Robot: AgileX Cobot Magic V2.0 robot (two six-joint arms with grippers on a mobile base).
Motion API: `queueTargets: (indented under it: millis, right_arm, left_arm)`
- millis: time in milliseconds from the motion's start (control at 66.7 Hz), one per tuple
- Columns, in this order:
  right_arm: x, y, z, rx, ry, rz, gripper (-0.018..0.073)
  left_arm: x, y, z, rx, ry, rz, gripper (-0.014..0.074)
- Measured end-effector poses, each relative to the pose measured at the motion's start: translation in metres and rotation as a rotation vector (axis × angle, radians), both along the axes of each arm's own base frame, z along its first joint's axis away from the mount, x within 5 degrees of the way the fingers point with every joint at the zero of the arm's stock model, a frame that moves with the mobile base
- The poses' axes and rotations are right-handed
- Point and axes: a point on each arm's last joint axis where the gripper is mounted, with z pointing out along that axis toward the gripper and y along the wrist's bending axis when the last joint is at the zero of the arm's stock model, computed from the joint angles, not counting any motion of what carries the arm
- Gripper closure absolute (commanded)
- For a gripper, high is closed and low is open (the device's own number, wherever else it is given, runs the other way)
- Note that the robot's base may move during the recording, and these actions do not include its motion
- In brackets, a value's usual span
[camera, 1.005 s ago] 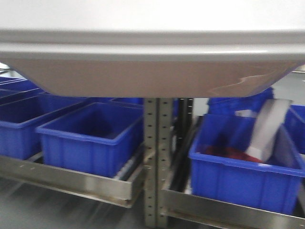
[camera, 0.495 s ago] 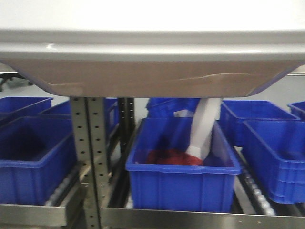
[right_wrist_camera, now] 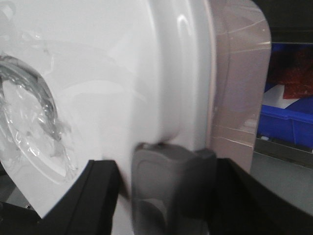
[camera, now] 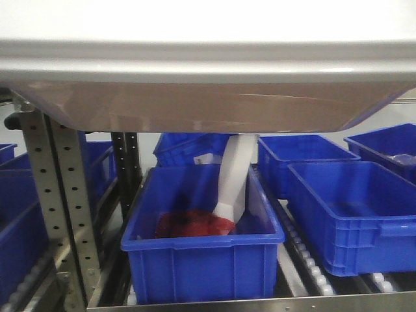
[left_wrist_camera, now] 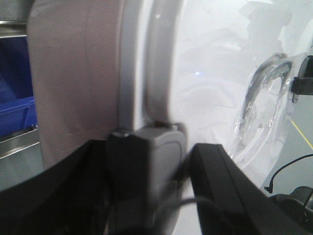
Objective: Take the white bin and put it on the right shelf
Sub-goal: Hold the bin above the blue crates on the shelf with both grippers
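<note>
Near, overhead: large translucent pinkish-white plastic bin (camera: 208, 97), left hand (left_wrist_camera: 146, 161), right hand (right_wrist_camera: 171, 178) both clamped on rim; transport step; next: align with stainless-steel shelf (camera: 273, 305).

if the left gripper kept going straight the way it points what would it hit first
The white bin itself: the left gripper has its jaws on the bin's rim, so no gap lies ahead.

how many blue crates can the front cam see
8 blue crates: one centre front holding red items, one front right, two behind it, one behind the centre one, three left past the uprights. The white bin may hide more.
</note>
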Motion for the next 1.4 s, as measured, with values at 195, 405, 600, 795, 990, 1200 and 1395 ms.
queueTargets:
  millis: [195,405,600,795,990,1200,1395]
  right_arm:
    - [0.0000,0.0000,0.0000,0.000,0.000,0.000,0.0219]
    - [0.0000,0.0000,0.0000,0.000,0.000,0.000,0.0219]
    - [0.0000,0.0000,0.0000,0.000,0.000,0.000,0.0219]
    - [0.0000,0.0000,0.0000,0.000,0.000,0.000,0.0219]
    - [0.0000,0.0000,0.0000,0.000,0.000,0.000,0.0219]
    - [0.0000,0.0000,0.0000,0.000,0.000,0.000,0.0219]
    - [0.0000,0.0000,0.0000,0.000,0.000,0.000,0.0219]
  left_arm:
    - [0.0000,0.0000,0.0000,0.000,0.000,0.000,0.0411]
    - [0.0000,0.0000,0.0000,0.000,0.000,0.000,0.0411]
    - [0.0000,0.0000,0.0000,0.000,0.000,0.000,0.0411]
    - [0.0000,0.0000,0.0000,0.000,0.000,0.000,0.0411]
    - [0.0000,0.0000,0.0000,0.000,0.000,0.000,0.0411]
    - [0.0000,0.0000,0.0000,0.000,0.000,0.000,0.0412]
    - [0.0000,0.0000,0.0000,0.000,0.000,0.000,0.0411]
